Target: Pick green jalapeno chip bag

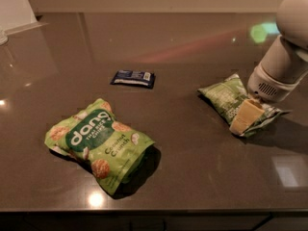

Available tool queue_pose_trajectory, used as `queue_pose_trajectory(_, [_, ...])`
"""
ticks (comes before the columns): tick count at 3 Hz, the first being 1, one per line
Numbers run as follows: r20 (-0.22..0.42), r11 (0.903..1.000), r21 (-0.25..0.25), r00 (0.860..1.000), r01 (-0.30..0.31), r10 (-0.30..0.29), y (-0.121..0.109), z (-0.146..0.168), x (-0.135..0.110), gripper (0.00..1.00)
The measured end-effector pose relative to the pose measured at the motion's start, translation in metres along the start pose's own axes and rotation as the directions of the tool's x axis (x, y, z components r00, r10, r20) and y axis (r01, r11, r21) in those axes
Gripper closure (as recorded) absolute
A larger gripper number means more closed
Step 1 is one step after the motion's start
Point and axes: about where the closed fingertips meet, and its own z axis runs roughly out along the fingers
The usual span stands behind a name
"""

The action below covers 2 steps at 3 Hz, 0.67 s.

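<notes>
The green jalapeno chip bag point(226, 97) lies flat on the dark countertop at the right, olive green with white label panels and a silvery crimped end. My gripper point(246, 115), cream-coloured below a white wrist point(274, 76), is down on the bag's right half and touches it, hiding part of it. The bag rests on the counter.
A larger bright-green "dang Coconut Crunch" bag point(98, 143) lies at the front left. A small dark-blue wrapper point(133, 78) lies near the middle. The counter's front edge point(154, 210) runs along the bottom. A white object point(14, 6) stands at the back left.
</notes>
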Motion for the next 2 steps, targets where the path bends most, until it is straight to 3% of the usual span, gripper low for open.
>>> queue_pose_trajectory(2, [0.009,0.9998,-0.007,1.000,-0.021,0.021,-0.003,-0.023,-0.009,0.88])
